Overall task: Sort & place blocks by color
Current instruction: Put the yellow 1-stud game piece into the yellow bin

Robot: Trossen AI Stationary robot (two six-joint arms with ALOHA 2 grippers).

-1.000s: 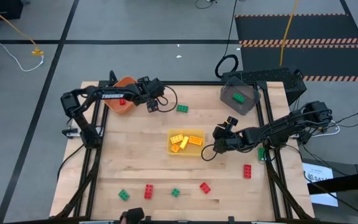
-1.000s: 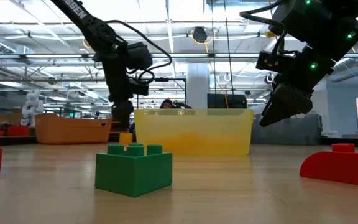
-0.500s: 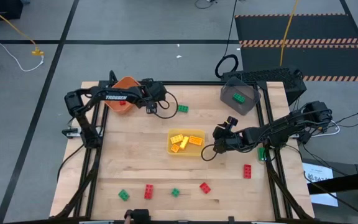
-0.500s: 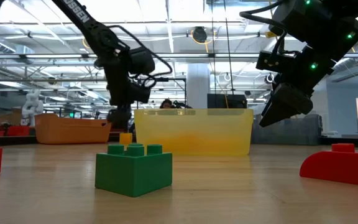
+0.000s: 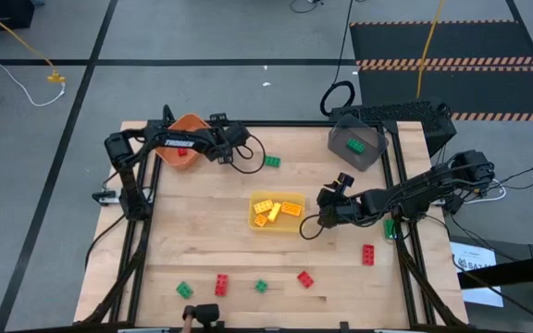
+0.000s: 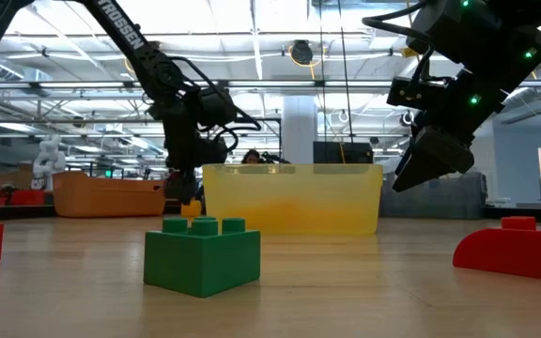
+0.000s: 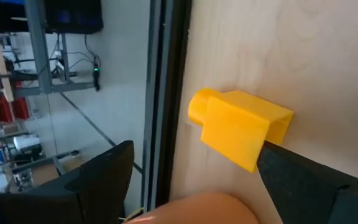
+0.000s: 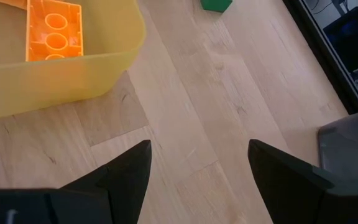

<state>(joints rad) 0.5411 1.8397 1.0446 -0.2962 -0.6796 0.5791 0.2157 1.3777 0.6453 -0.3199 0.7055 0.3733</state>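
A yellow block [image 7: 238, 127] lies on the table close to its far edge, beside the orange bin [image 5: 185, 148]. My left gripper [image 7: 194, 149] is open and low over it, one finger on either side; in the low view my left gripper [image 6: 184, 188] partly hides it. My right gripper [image 5: 327, 211] hangs open over bare wood to the right of the yellow bin [image 5: 277, 212], which holds yellow blocks. Red blocks [image 5: 221, 284] and green blocks [image 5: 184, 289] lie along the near side. Another green block [image 5: 271, 161] lies at the far middle. My left gripper has one finger [image 7: 291, 174] right at the yellow block's corner [image 7: 257, 158], coming slanting down from the near left. I cannot tell whether it touches. The block lies on its side on the table.
A dark grey bin [image 5: 357, 146] at the far right holds a green block. A red block [image 5: 182, 154] lies in the orange bin. One more red block lies near right. The table's black frame rail [image 7: 166, 93] runs just beyond the yellow block.
My left gripper has sunk toward the table's far edge, down over the yellow block, and has rolled about its own line as it went. It has stayed open.
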